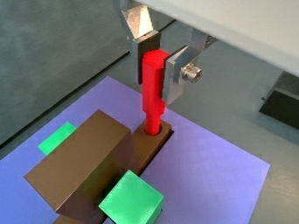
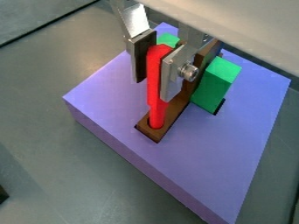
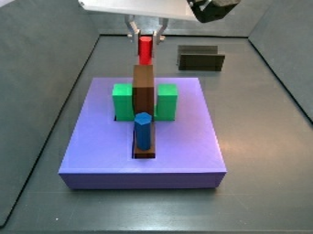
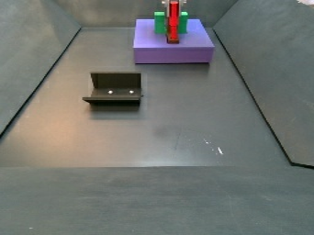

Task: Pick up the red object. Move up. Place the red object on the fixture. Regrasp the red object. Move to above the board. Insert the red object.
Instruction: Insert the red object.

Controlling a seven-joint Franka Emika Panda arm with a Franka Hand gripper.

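Hand [image 2: 163, 68]: clenched on the slim bright red plastic peg [image 2: 156, 87], silver plates pressing its upper part from both sides. It hangs over the big flat purple slab of a board [image 2: 111, 109], which lies at the far end of the table [image 4: 160, 128] in a side view.

Peg is held upright, gripped high, so that its lower length stays free. In both wrist views the foot [image 1: 151, 125] sits at or just inside the open slot of the brown bar [image 1: 87, 162]; how deep it goes, you cannot tell. Judged: insertion begun, not clearly seated.

The upright hold matches the slot's axis, so you push straight down without levering against the brown walls.

Room:
- Tall brown block stands just beside the peg, near one finger. This is the tightest side.
- Blue upright cylinder [image 3: 142, 129] occupies the bar's other end, well apart from the peg.
- Purple top is bare toward its edges.
- Dark boxy fixture [image 4: 113, 89] stands mid-table toward one long edge, well clear of the board.
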